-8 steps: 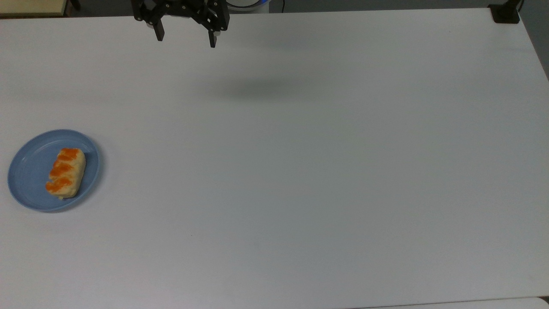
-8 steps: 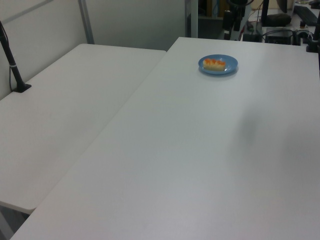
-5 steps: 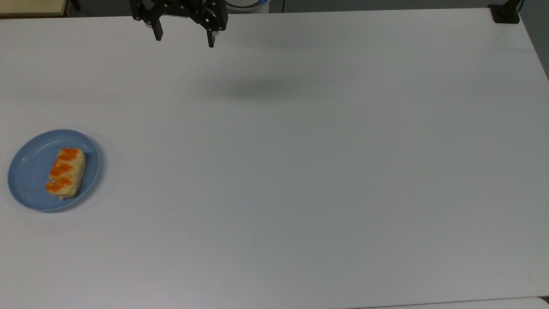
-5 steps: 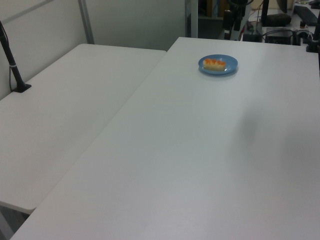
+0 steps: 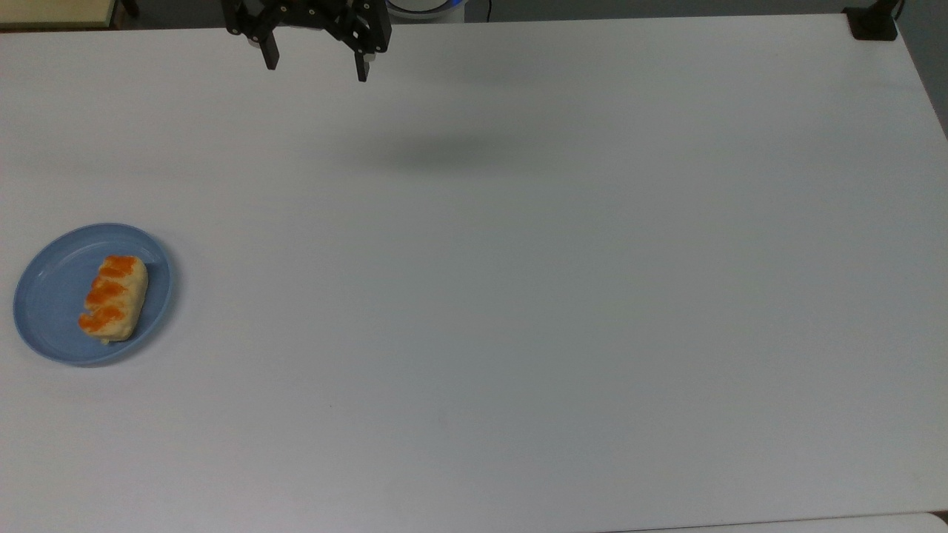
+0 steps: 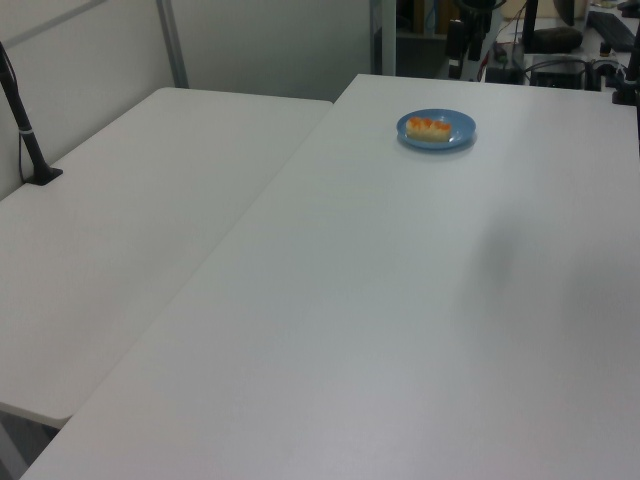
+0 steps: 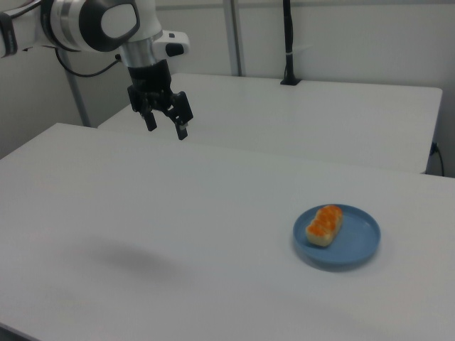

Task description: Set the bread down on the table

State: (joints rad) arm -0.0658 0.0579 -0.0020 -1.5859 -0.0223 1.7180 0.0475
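Bread (image 5: 113,297) lies on plate (image 5: 48,296) near table (image 5: 518,296) edge; tool (image 5: 315,68) spread apart.

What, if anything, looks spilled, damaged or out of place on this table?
Nothing stands out. The bread lies whole on the blue plate, no crumbs around it, and the table shows no spill or mark. The gripper hangs above the table's far edge in the top view, jaws open and holding nothing.

The black two-finger gripper (image 5: 315,69) (image 7: 166,127) hangs in the air with its fingers spread wide apart, gripping nothing; its fingertips point downward; the white and grey arm (image 7: 92,25) reaches in from the right view's upper left.
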